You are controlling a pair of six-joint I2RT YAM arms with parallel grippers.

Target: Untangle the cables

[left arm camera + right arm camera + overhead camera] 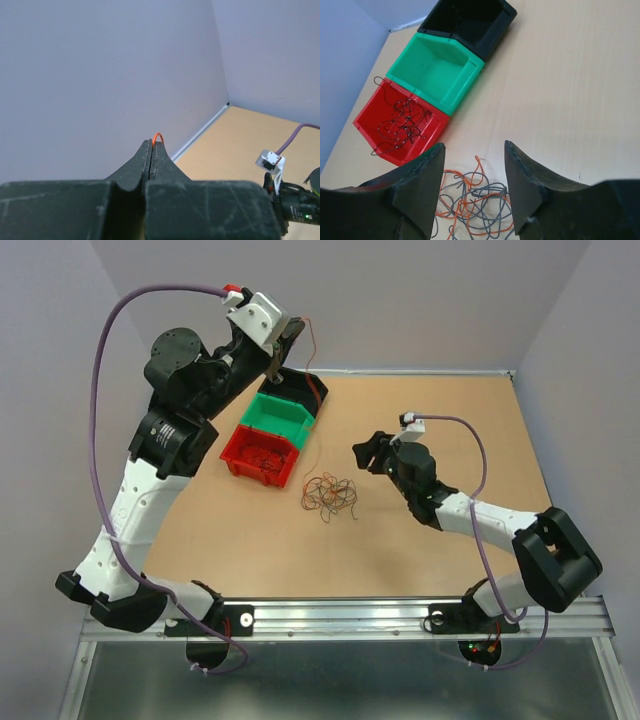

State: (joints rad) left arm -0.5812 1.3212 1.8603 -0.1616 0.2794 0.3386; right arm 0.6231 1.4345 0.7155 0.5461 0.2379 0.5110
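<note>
The cables (330,495) lie as a small clump of orange and grey strands on the table, in front of the bins. In the right wrist view the clump (472,205) lies between and below my fingers. My right gripper (370,452) is open and empty just right of the clump, jaws wide (474,146). My left gripper (275,340) is raised high over the black bin (300,385) and is shut on one orange strand (313,350) that hangs down to the clump. A small orange loop (158,135) sticks out above its closed fingertips (152,142).
Three bins stand in a row at the back left: black, green (280,415) and red (262,455). The red bin (375,137) holds several thin dark strands (402,122). The green bin (435,70) looks empty. Grey walls stand at the left and back.
</note>
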